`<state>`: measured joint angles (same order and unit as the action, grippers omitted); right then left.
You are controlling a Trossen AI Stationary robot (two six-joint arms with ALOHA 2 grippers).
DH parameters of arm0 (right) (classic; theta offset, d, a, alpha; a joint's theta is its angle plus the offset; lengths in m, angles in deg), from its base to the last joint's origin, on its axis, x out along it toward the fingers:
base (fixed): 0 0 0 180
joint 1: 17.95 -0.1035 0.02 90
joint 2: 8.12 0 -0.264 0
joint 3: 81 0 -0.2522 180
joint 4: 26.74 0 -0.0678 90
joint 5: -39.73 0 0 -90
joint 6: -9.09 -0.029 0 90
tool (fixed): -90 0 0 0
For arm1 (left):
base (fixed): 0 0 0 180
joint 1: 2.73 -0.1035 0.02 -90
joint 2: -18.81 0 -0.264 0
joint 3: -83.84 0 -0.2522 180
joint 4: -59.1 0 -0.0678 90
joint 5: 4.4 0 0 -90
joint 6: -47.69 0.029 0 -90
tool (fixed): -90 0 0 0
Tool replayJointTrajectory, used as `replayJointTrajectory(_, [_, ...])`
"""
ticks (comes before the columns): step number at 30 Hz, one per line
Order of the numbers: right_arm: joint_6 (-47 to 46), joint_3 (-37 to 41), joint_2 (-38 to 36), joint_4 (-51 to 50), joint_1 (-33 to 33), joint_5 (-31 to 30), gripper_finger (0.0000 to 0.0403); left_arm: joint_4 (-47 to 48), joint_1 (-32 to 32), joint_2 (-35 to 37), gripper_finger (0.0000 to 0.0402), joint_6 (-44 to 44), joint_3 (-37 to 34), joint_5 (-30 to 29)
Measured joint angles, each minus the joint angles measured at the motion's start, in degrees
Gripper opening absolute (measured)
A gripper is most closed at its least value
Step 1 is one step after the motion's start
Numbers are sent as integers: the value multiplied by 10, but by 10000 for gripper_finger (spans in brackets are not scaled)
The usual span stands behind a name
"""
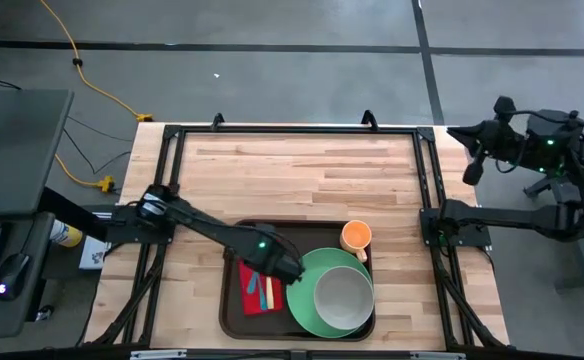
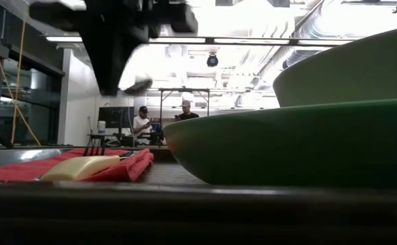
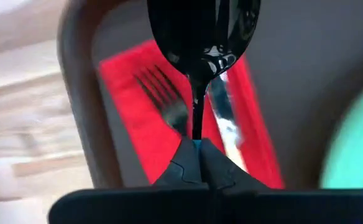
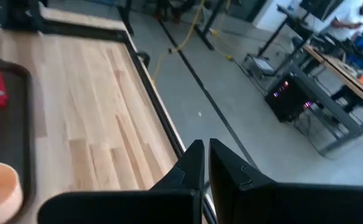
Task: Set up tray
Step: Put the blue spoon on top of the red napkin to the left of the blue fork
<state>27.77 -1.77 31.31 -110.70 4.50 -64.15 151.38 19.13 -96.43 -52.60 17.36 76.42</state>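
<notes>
Our left gripper (image 3: 197, 149) pinches a black spoon (image 3: 200, 37) above the red napkin (image 3: 138, 118) — we should lower it beside the fork (image 3: 166, 102), parallel; right fingers (image 4: 191, 165) pressed together, parked.

Left end effector (image 3: 197, 163) closed, arm reaching inward, right end effector (image 4: 207, 163) closed, arm parked aside

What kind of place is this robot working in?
Probably a robotics lab or workshop: bare concrete floor with a yellow cable running across it, exposed ceiling ducts, and people at desks behind the wooden table.
</notes>
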Motion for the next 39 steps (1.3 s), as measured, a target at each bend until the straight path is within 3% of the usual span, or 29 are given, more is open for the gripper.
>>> replayJointTrajectory(7, [-20, 0, -25, 3, 0, 45, 0, 47, -21, -23, 11, 0, -1, 10])
replayJointTrajectory(16, [-32, 0, -39, -3, 0, 55, 0, 117, -24, -28, 11, 3, -1, 29])
replayJointTrajectory(28, [-37, 0, -38, -20, 0, 55, 0, 93, -21, -57, 11, -1, -21, 80])
replayJointTrajectory(39, [-47, 0, -38, -20, 0, 55, 0, -32, -8, -60, 11, -10, -79, 117])
